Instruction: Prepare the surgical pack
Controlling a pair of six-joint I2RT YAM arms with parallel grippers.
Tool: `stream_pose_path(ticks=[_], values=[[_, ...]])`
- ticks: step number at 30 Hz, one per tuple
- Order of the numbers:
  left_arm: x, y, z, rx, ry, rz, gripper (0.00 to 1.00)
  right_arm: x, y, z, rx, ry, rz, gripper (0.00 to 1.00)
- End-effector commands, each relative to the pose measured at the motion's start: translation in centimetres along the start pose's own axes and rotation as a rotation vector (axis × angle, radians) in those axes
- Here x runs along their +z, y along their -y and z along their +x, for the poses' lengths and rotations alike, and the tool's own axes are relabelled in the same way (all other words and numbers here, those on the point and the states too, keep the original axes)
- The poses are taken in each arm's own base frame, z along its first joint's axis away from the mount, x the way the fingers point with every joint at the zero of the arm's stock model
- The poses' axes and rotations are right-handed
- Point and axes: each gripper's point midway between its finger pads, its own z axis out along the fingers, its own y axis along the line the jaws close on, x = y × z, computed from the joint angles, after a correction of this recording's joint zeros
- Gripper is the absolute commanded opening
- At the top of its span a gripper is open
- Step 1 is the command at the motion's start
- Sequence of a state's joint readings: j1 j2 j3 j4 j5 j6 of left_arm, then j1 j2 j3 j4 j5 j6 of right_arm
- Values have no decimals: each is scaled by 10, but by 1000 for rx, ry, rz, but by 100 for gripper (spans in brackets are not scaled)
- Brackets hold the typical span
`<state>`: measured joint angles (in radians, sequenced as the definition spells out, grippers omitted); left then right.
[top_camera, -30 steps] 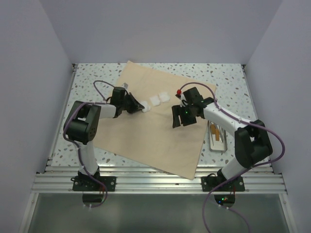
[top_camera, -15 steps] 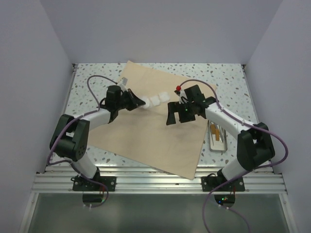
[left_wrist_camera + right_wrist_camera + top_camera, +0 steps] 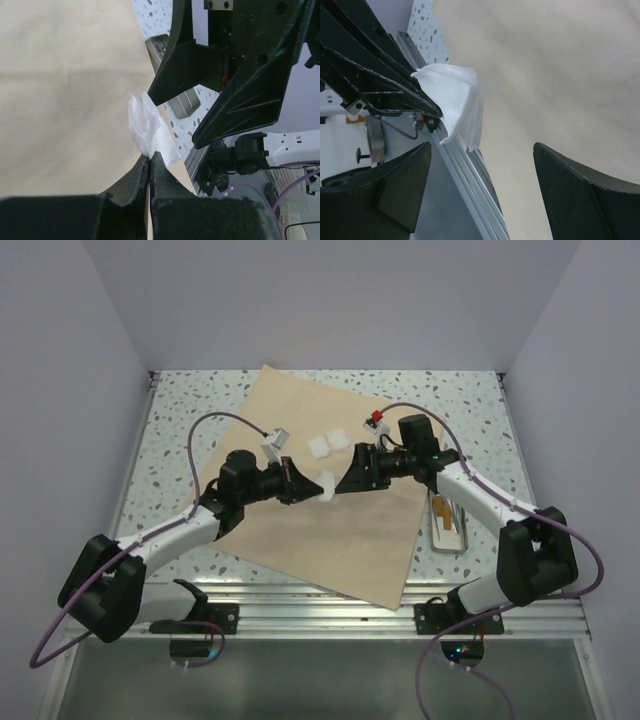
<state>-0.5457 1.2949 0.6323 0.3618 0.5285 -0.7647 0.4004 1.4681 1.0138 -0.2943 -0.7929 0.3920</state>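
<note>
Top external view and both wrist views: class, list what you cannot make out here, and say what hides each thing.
1. The metal tray, top external view: its instruments are too small to name.
2. The surgical pack, top external view: the part under both arms is hidden.
3. The gauze, left wrist view: its pinched edge is hidden inside the shut left gripper.

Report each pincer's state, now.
Left pincer: closed, holding gauze.
Right pincer: open, holding nothing.
</note>
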Motion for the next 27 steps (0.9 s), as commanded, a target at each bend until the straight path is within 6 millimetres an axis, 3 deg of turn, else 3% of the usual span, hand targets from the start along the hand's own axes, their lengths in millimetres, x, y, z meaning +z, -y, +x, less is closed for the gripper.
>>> stream_pose_path(ticks=[1, 19, 22, 25, 27], values=[[-10, 20, -9, 82, 57, 79, 0, -9, -33, 0, -35, 8, -171, 86], [-4, 43, 5, 86, 18, 175, 0, -3, -40, -4, -8, 20, -252, 71], [-3, 43, 6, 86, 11, 181, 0, -3, -44, -3, -9, 15, -272, 65], [-2, 44, 6, 86, 11, 185, 0, -3, -44, -1, -12, 8, -279, 49], [-1, 46, 6, 85, 9, 195, 0, -3, -44, 3, -5, 0, -281, 45]])
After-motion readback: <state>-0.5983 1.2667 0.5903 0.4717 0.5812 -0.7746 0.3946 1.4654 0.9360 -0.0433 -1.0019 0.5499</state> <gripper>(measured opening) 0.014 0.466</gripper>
